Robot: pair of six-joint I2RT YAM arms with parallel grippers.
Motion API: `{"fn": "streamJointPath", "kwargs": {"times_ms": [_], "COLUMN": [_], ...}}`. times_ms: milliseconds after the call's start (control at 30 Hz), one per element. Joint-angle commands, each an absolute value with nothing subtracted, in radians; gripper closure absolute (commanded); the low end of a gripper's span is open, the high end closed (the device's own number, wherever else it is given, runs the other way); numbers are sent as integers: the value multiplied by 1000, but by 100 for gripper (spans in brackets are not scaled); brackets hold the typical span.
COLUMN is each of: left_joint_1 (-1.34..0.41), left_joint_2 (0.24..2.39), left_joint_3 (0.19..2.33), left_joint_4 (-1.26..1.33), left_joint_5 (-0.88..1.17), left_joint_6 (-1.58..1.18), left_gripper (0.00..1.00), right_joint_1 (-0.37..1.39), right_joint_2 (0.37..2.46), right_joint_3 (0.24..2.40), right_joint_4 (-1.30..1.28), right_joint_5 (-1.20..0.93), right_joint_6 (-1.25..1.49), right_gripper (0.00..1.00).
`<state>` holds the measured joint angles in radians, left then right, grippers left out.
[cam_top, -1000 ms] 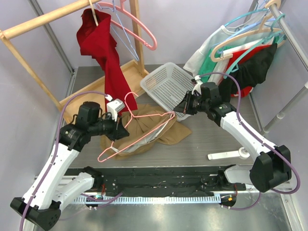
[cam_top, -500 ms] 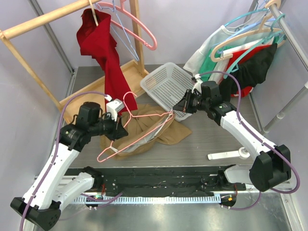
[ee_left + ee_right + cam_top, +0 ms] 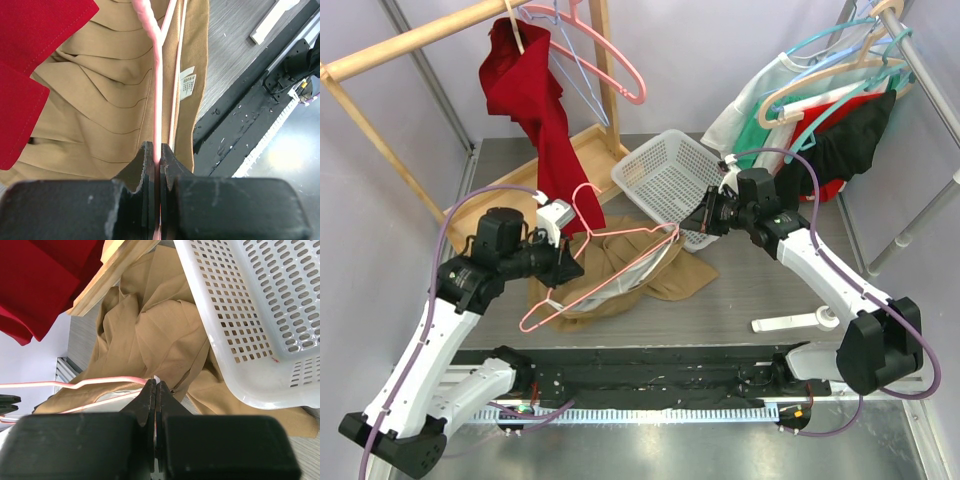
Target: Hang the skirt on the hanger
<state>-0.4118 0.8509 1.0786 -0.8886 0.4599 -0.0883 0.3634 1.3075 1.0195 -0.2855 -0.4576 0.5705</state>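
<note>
The left tool clamps the pink hanger (image 3: 156,75), holding it about as high over the tan skirt (image 3: 100,115) as before.

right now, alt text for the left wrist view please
The left end effector is shut on a thin pink wire hanger running up mid-frame over a pleated tan fabric skirt. A red cloth garment fills the upper left; grey table at right.

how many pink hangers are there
2. One pink hanger is held by the left gripper over the tan skirt; a second pink hanger hangs on the wooden rack, upper left. Others may hide among the clothes at right.
</note>
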Motion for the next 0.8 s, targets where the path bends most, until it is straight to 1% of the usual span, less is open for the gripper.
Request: {"fn": "streamJointPath", "kwargs": {"times_ms": [0, 767], "left_joint_1": [-408, -410], "left_joint_2": [850, 864], "left_joint_3": [1100, 1011], "left_joint_4": [-873, -769], "left_joint_5": [471, 551], "left_joint_6": [-80, -129], "left_gripper": [100, 100], "right_joint_1": [357, 356], "right_joint_2": [1305, 1296], "right_joint_3": [1061, 1086], "right_joint_4": [-276, -252], "right_joint_5": [-482, -574], "right_joint_6": [569, 606], "right_gripper": [99, 99]}}
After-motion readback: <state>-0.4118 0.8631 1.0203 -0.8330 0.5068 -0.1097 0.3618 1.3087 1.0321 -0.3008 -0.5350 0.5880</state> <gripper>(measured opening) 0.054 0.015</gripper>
